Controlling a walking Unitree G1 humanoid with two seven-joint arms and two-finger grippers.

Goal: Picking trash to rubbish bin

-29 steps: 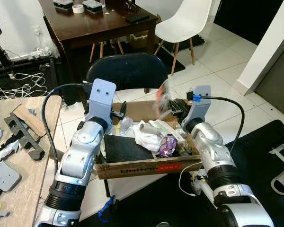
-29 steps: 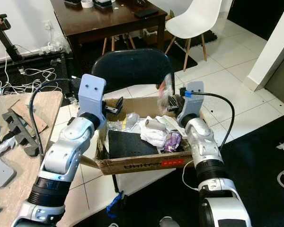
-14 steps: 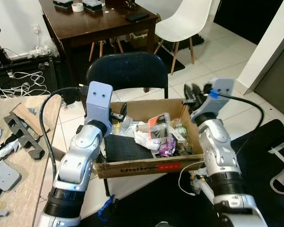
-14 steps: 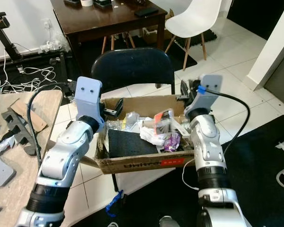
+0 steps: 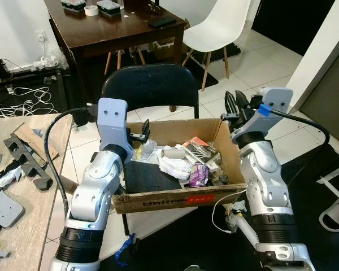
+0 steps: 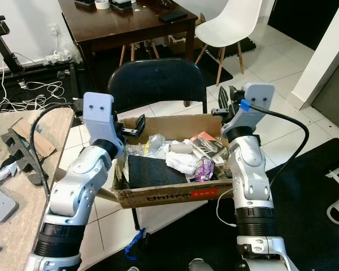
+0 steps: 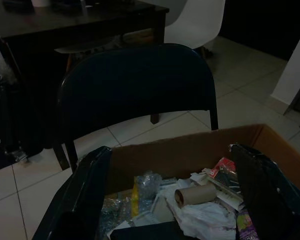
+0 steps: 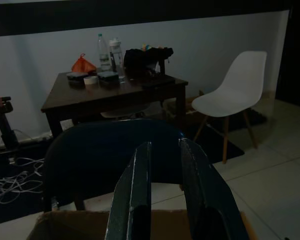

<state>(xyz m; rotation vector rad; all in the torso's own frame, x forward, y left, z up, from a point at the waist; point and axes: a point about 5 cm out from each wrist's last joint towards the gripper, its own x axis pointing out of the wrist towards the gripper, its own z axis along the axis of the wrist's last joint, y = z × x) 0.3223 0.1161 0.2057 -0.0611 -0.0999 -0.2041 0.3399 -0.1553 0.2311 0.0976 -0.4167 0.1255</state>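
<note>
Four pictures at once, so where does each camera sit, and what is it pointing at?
Left eye view: on the head, looking forward and down at the cardboard box of trash; both silver arms show.
Right eye view: the head camera's other eye, same scene; the left pincer sits at the box's rim, the right pincer is raised beside it.
Left wrist view: on the left wrist, looking between its open fingers into the box.
Right wrist view: on the right wrist, past its nearly closed fingers toward the dark table.
Shared: all show the black chair.
</note>
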